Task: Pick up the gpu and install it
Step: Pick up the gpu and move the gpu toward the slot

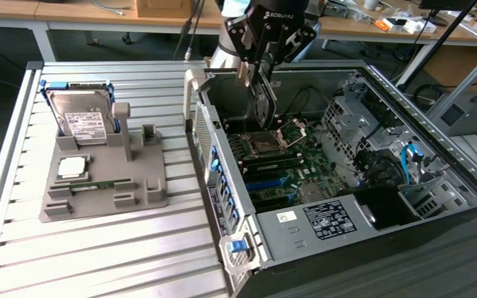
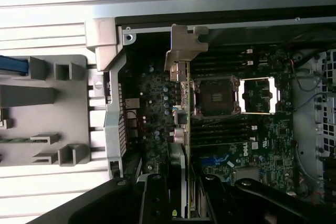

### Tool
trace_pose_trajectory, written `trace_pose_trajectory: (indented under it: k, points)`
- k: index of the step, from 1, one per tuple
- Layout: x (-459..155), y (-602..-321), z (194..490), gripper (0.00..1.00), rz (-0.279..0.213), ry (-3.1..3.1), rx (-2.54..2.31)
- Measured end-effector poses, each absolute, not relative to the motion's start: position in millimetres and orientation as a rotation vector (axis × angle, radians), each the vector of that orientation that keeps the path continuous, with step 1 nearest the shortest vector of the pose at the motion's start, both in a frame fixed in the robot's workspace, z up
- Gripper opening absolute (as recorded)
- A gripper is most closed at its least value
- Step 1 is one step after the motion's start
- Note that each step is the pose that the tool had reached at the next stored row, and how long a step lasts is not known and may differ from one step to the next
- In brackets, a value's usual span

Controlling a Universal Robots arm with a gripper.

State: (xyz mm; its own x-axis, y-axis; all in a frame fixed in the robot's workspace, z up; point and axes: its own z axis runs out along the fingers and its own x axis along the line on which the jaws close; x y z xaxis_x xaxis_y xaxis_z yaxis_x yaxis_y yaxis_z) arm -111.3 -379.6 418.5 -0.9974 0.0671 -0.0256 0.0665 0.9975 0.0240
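Here's the gpu, hanging edge-on inside the open computer case, just above the motherboard. My gripper is clamped on its upper edge. The case lies on a slatted metal table. On the exterior view's left, a grey fixture carries a hard drive. Wooden desks run along the back of the room.

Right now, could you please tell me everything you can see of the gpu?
The gpu is a thin, flat, dark card with a silver metal bracket at one end. It hangs on edge, clamped in the gripper, inside the open computer case above the motherboard, beside the processor socket. It does not look seated; only the gripper seems to touch it.
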Motion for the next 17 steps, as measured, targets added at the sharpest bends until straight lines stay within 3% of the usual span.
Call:
trace_pose_trajectory:
  k: [17]
  points:
    - [-100.9, -380.1, 410.4, 0.27, 0.035, 3.113, 0.104]
